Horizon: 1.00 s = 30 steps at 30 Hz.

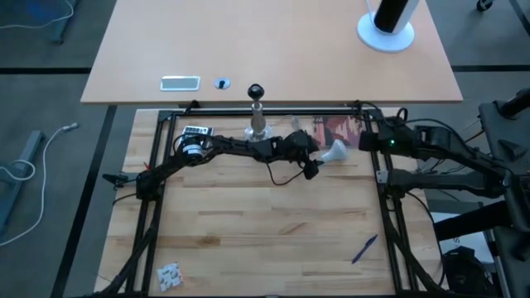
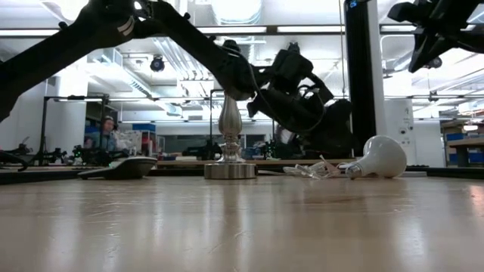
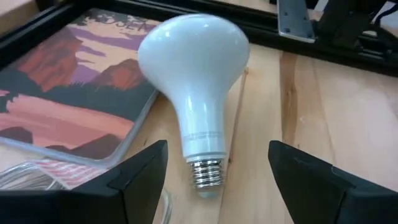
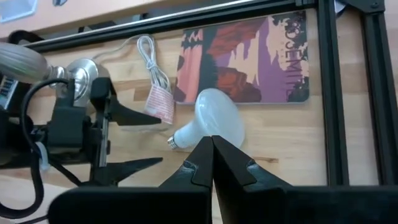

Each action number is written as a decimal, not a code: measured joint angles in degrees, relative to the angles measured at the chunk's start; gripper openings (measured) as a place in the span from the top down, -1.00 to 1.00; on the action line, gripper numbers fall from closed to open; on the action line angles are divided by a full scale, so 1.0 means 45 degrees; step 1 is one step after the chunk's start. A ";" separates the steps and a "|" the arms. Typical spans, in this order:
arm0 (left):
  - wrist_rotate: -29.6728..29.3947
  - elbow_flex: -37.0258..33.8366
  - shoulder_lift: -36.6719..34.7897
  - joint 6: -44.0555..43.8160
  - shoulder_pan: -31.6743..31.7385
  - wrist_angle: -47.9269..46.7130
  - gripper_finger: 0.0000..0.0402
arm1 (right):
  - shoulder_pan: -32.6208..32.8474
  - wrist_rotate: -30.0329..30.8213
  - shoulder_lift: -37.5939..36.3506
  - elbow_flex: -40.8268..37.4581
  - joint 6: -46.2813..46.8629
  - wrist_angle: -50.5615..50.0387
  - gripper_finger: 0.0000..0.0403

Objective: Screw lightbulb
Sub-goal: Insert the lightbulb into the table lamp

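The white lightbulb (image 1: 334, 151) lies on its side on the wooden table, its rounded head next to a picture card. Its grey screw base (image 3: 206, 174) points at my left gripper (image 3: 217, 149). That gripper is open, one finger on each side of the base and neck, touching nothing; in the right wrist view the left gripper (image 4: 160, 140) also stands short of the bulb (image 4: 214, 118). The silver stand with the black socket top (image 1: 257, 124) is upright behind the left arm. My right gripper (image 4: 212, 140) is shut and raised at the table's right side, holding nothing.
The picture card (image 4: 249, 56) lies flat at the far right, by the black frame rail (image 4: 339, 93). A bagged white cord (image 4: 155, 87) lies between the card and the stand. A blue pen (image 1: 364, 248) and a small white object (image 1: 170, 276) lie near the front edge.
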 joint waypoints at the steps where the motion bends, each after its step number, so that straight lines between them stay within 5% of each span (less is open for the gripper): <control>1: -0.0006 -0.0062 0.0000 0.0008 0.0000 0.0200 -0.35 | 0.0000 -0.0002 0.0011 -0.0017 0.0004 0.0016 1.00; 13: -0.0015 -0.0335 0.0779 0.0345 -0.0005 0.1595 -0.34 | 0.0000 -0.0066 0.0324 -0.0135 0.0003 -0.0016 1.00; 22: -0.0020 0.1715 0.2268 0.1035 -0.0005 0.1516 -0.34 | 0.0005 -0.0361 0.0588 -0.0140 -0.0011 -0.0045 1.00; 30: -0.0360 0.4635 0.3804 0.1020 0.0034 -0.0899 -0.16 | 0.0005 -0.0472 0.0599 -0.0140 -0.0011 -0.0044 1.00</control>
